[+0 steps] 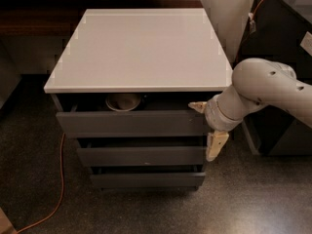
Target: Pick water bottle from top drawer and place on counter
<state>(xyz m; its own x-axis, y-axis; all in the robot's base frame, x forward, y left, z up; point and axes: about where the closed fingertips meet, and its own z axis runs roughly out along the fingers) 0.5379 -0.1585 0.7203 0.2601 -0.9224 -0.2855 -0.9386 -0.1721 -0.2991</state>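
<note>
We're on one camera: high out front, tilted down, fairly near; the worktop (pixel 141 48) lies up-left of the tool (pixel 207 126), which sits right of centre at the top drawer (pixel 131 123) end.

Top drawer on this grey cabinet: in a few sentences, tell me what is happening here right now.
The robot's gripper is at the right end of the top drawer, fingers spread open, one at its top edge and one lower down. The drawer stands partly open, with a white bowl showing inside. No water bottle is in view, and none stands on the counter.
</note>
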